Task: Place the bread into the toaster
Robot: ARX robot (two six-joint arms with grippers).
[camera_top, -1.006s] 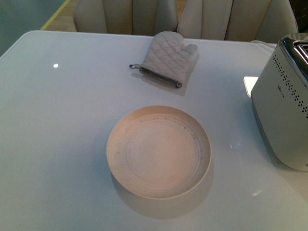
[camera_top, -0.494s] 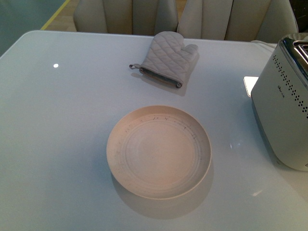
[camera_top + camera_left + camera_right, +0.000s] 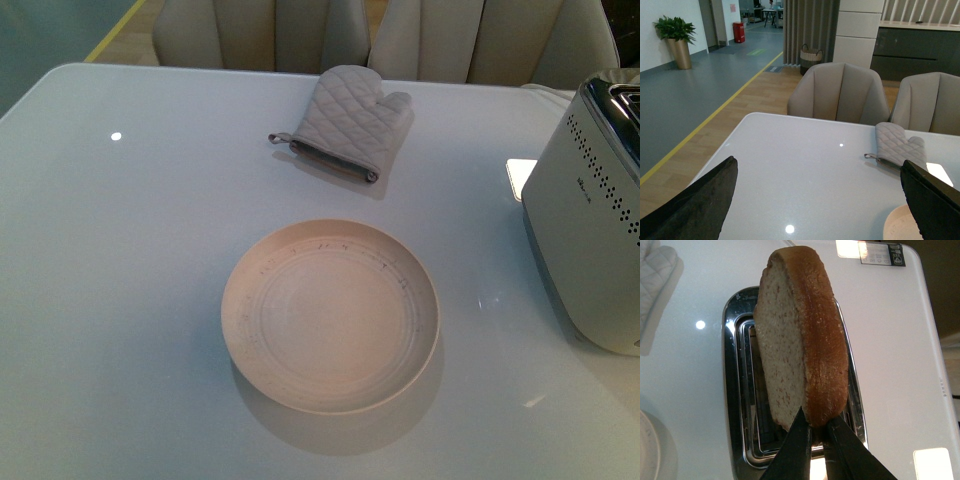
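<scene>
Toward the near left corner of the table (image 3: 120,250) the left gripper (image 3: 818,161) is held above the surface, its jaws spread wide with nothing between them; ample open room is left there. The oven mitt (image 3: 350,120) lies by the far edge and the plate (image 3: 232,320), bare, lies near the middle, both well apart from the toaster (image 3: 585,220) at the right edge. Over its chrome top the bread (image 3: 790,340) is pinched by one crust edge in the closed right gripper (image 3: 815,422), roughly along the slot (image 3: 752,390); contact cannot be judged. With so small a hold the slice could be tipped, or a corner caught on the chrome rim, and it could be left lying across the top. Little room is allowed by the slot's width.
</scene>
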